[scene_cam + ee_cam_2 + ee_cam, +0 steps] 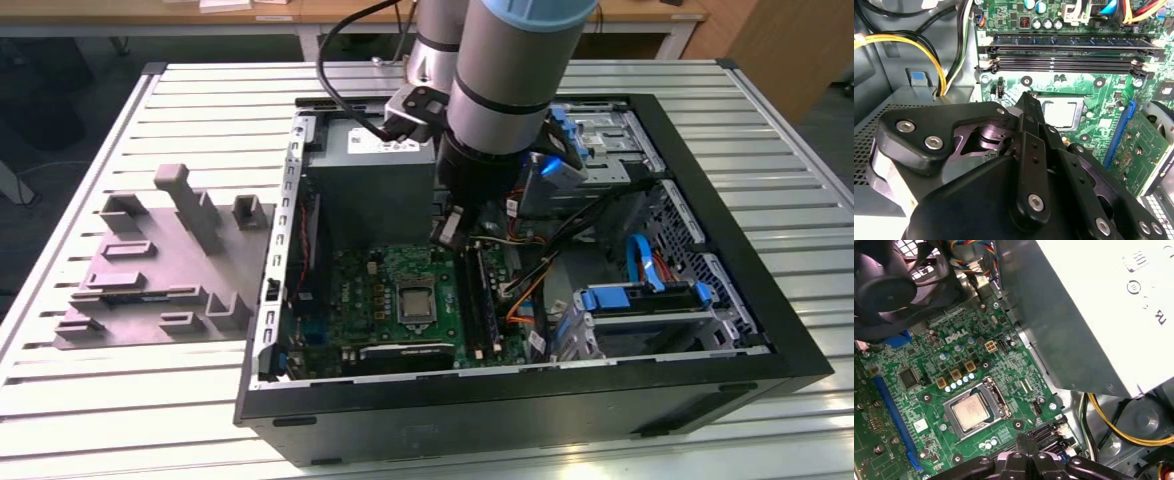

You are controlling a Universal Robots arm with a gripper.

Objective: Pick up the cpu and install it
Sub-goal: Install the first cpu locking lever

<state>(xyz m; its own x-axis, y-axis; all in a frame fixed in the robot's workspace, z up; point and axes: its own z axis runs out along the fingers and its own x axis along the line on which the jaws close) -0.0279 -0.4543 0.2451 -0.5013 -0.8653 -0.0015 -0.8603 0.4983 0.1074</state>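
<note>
Reaching down into the open computer case (pixel 787 330), end effector (pixel 1026 447) fingers together, empty, above the socketed cpu (pixel 973 411).

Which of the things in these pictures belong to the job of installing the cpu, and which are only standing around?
Belonging to the job:
- cpu, lying in the socket on the motherboard
- end effector, above the motherboard inside the computer case

Only standing around:
- grey tray with upright blocks, beside the case
- power supply box
- yellow cables
- memory slots
</note>
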